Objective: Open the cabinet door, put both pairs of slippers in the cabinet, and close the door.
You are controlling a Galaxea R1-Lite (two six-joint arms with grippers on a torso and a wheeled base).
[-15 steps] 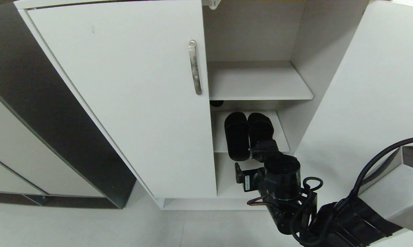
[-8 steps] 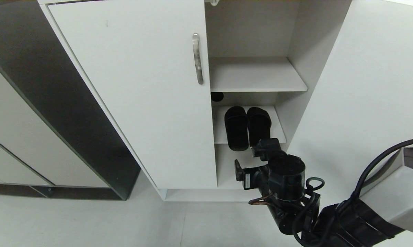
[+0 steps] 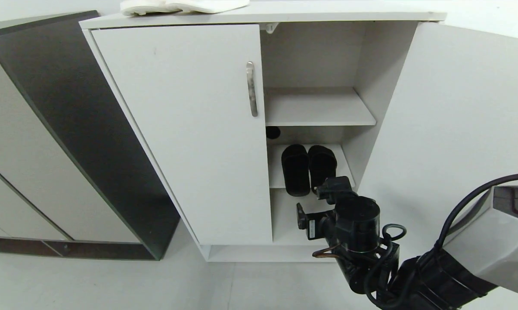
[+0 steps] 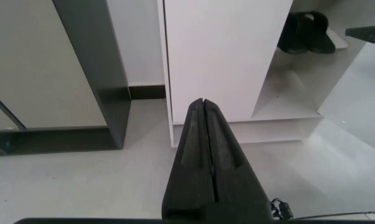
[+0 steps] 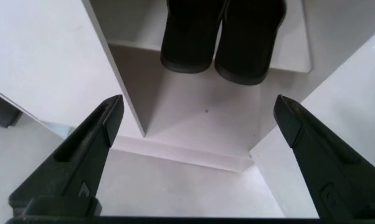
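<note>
A pair of black slippers (image 3: 308,168) lies side by side on the middle shelf of the white cabinet (image 3: 319,107), heels at the shelf's front edge. They also show in the right wrist view (image 5: 222,31) and the left wrist view (image 4: 309,31). A dark object (image 3: 273,132) sits farther back, half hidden by the closed left door (image 3: 185,129). The right door (image 3: 448,116) stands open. My right gripper (image 3: 333,186) (image 5: 199,102) is open and empty, just in front of and below the slippers' heels. My left gripper (image 4: 203,109) is shut on nothing, over the floor before the left door.
A white cloth (image 3: 181,5) lies on the cabinet top. A dark tall panel (image 3: 69,129) stands left of the cabinet. The left door carries a metal handle (image 3: 251,88). The top shelf and bottom compartment (image 3: 293,219) hold nothing. Pale floor (image 3: 112,280) lies in front.
The head camera has shifted, so the cabinet top now shows. My right gripper has drawn back a little from the slippers' heels. The slippers stay on the shelf.
</note>
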